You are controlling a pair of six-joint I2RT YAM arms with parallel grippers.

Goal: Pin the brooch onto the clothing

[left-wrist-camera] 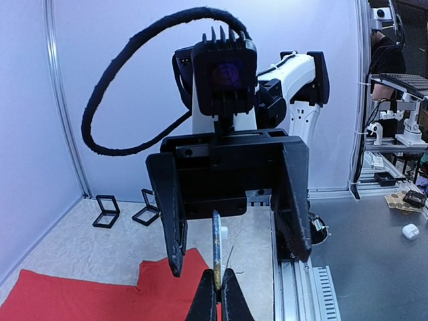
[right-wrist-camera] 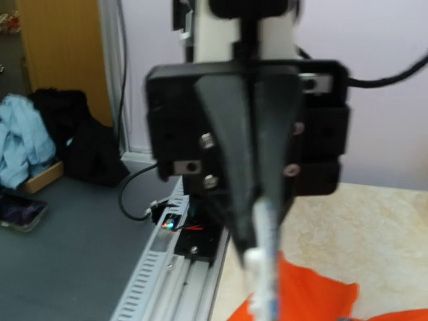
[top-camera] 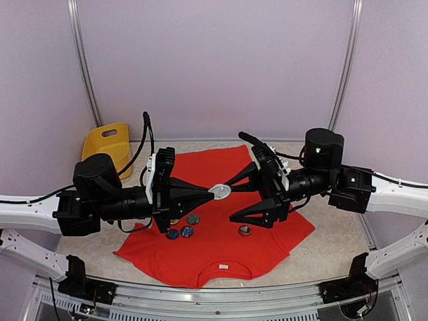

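The clothing (top-camera: 200,251), a red-orange T-shirt, was seen spread flat on the bench (top-camera: 334,251), with its round neck turned to the near edge. The left gripper (top-camera: 212,192) was held above the middle of the shirt, and its fingers were pressed together on the brooch (top-camera: 221,191), a round pale disc that was gripped at its rim. In the left wrist view this disc was seen edge-on and upright between the two fingertips. The right gripper (top-camera: 231,202) was placed opposite, just beside the brooch, with its jaws spread wide. Whether its upper finger touched the disc could not be told. The brooch was thus found in the air over the clothing, between both grippers. Several small round badges (top-camera: 186,231) were lying on the shirt, most of them under the left gripper and one under the right gripper. A yellow bin (top-camera: 107,142) was standing at the far left corner of the bench
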